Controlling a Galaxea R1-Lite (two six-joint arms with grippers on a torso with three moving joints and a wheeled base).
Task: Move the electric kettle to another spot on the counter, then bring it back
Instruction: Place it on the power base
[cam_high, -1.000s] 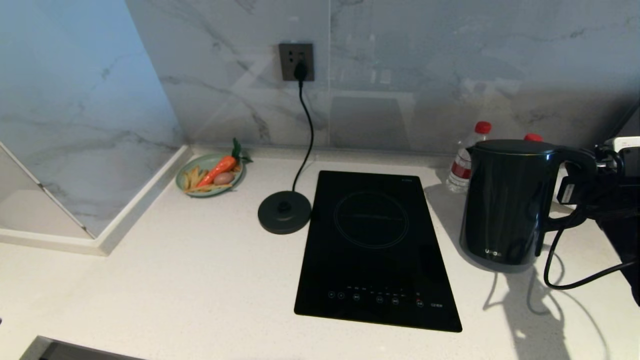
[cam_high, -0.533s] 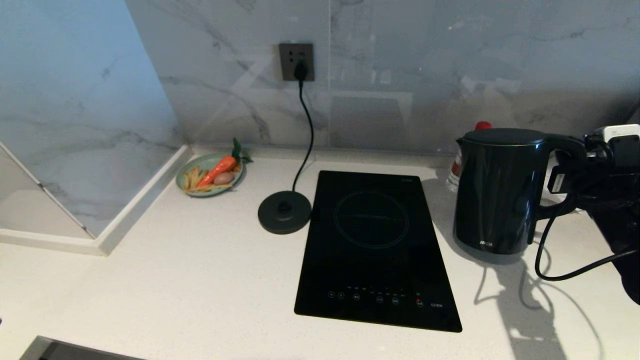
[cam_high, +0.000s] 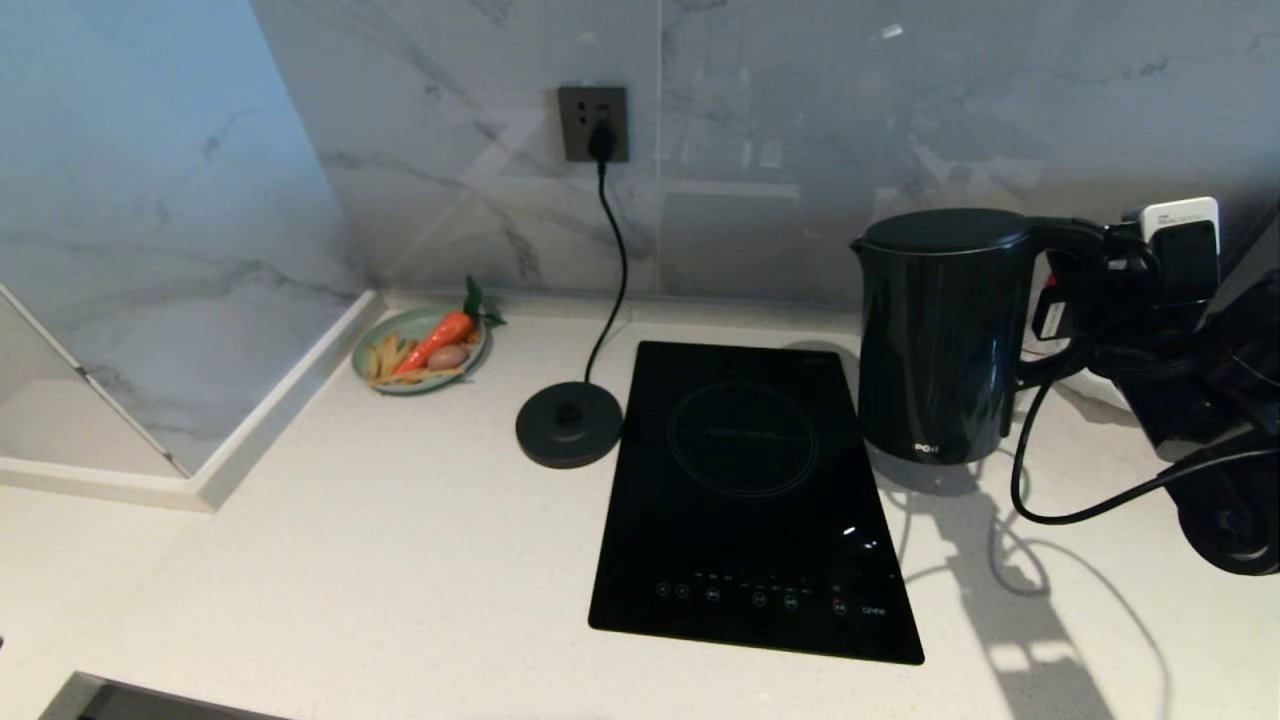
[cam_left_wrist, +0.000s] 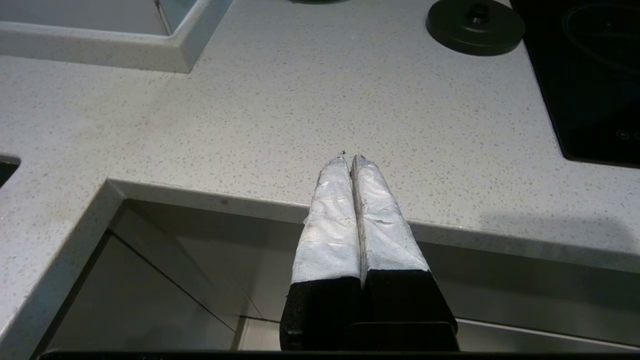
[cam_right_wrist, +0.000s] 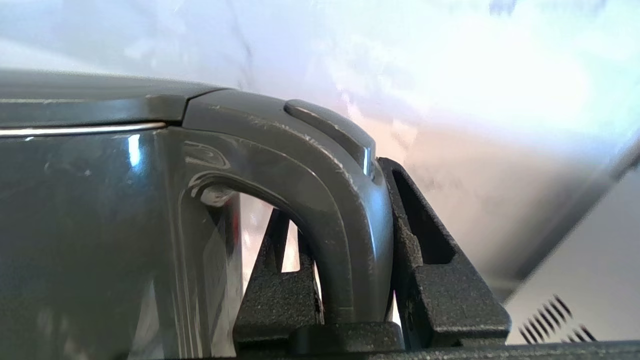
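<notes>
The white speckled stone counter (cam_high: 400, 540) runs wide open across the lower left of the frame. The inset black glass cooktop (cam_high: 745, 500) sits centre. At right, the tall glossy black electric kettle (cam_high: 940, 340) hangs upright just off the cooktop's far right corner, right gripper (cam_high: 1075, 300) pinching its loop handle (cam_right_wrist: 345, 225). The flat round black power base (cam_high: 568, 425) sits left of the cooktop. Left gripper (cam_left_wrist: 350, 159) hovers at the front edge, fingers pressed together.

bare counter (cam_high: 400, 560) left of cooktop (cam_high: 750, 500), power base (cam_high: 569, 424) beside it

You're looking at a home kitchen — inset cooktop (cam_high: 752, 500), speckled stone table (cam_high: 400, 560), marble backsplash (cam_high: 900, 120), wall socket (cam_high: 593, 123).
</notes>
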